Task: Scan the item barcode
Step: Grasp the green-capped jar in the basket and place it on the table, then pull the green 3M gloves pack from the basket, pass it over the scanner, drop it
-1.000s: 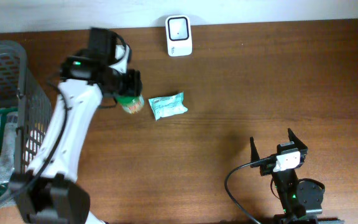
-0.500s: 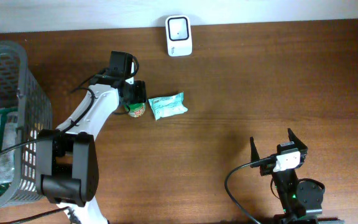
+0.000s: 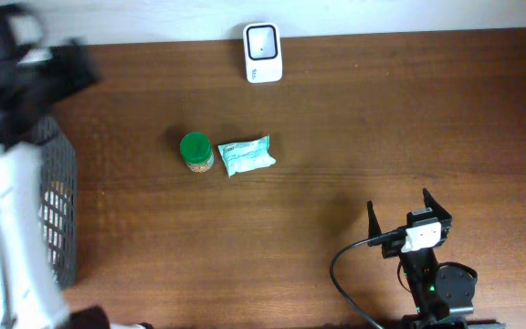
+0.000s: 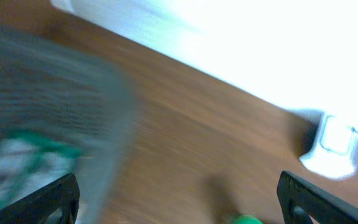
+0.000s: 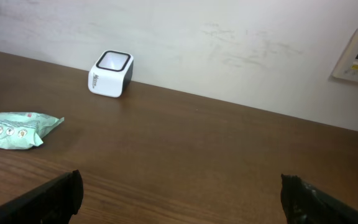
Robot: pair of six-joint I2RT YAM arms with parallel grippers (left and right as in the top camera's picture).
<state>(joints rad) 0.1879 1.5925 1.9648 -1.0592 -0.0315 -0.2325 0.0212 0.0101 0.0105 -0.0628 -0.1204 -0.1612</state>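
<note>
Green-lidded jar (image 3: 195,152) and mint packet (image 3: 247,155) lie side by side on the table (image 3: 382,119), below the scanner (image 3: 263,40).
Left pincer (image 4: 178,194) hangs apart and empty near the basket (image 3: 57,210), likely for another item; right pincer (image 3: 409,219) parked apart.

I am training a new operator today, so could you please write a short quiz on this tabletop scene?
1. True or false: the green-lidded jar stands immediately left of the pale green snack packet.
2. Which is nearest the wall? A) jar B) packet C) white box-shaped barcode scanner
3. Fill in: the right gripper holds ____.

Key: 1 true; 2 C; 3 nothing.
</note>
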